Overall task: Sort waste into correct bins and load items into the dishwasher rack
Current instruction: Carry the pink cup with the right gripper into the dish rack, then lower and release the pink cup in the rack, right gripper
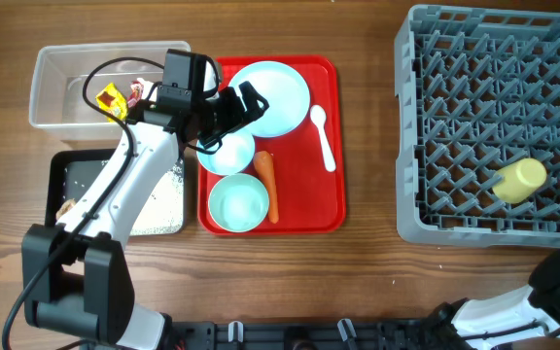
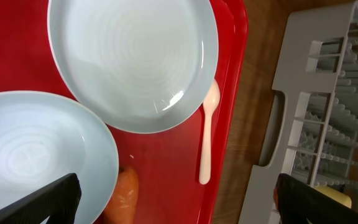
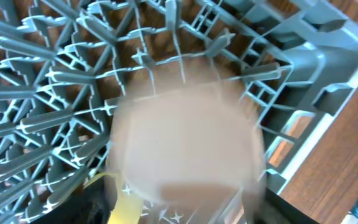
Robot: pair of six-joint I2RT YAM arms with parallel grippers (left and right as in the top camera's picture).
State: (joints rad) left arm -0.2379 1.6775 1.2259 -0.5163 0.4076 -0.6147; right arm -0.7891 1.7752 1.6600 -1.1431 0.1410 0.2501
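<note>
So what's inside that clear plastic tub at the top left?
A yellow wrapper and a red-silver wrapper lie near the right end of the clear tub. The left arm crosses that corner, so anything beneath it is hidden.

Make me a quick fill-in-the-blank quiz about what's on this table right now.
1. The yellow cup lies inside the grey dishwasher ___.
2. The white spoon lies on the ___ tray, right of the plate.
3. The orange ___ lies on that tray, right of a blue bowl.
4. The left gripper has its jaws ___.
Missing words: rack; red; carrot; open.
</note>
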